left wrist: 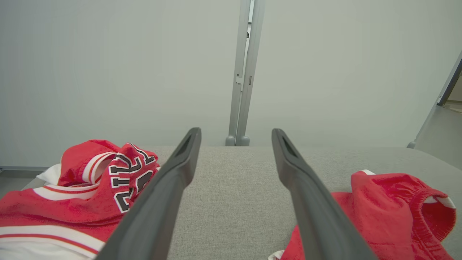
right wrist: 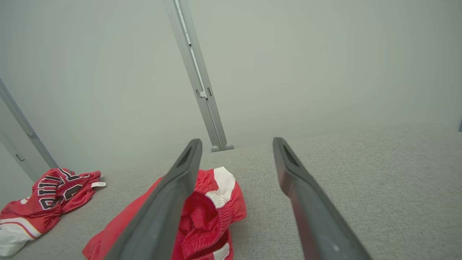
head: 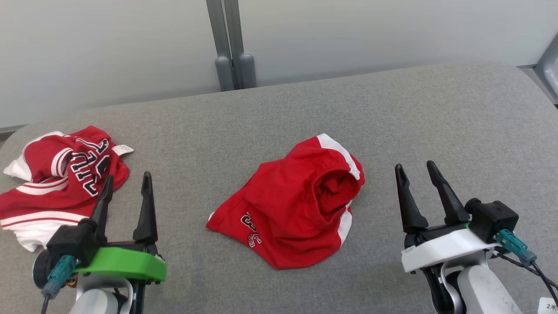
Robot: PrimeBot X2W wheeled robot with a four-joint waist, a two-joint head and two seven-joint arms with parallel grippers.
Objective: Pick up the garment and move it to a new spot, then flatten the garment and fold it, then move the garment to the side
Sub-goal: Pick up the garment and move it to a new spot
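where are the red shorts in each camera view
Head view: the red shorts lie crumpled in the middle of the picture.
Left wrist view: they sit in the lower right corner.
Right wrist view: they are at the bottom, left of centre.
Shared landmark: the grey post standing against the back wall, beyond the shorts.

The left gripper point(head: 127, 176) sits at the near left, jaws spread wide and pointing away. The right gripper point(head: 415, 165) mirrors it at the near right, equally wide.
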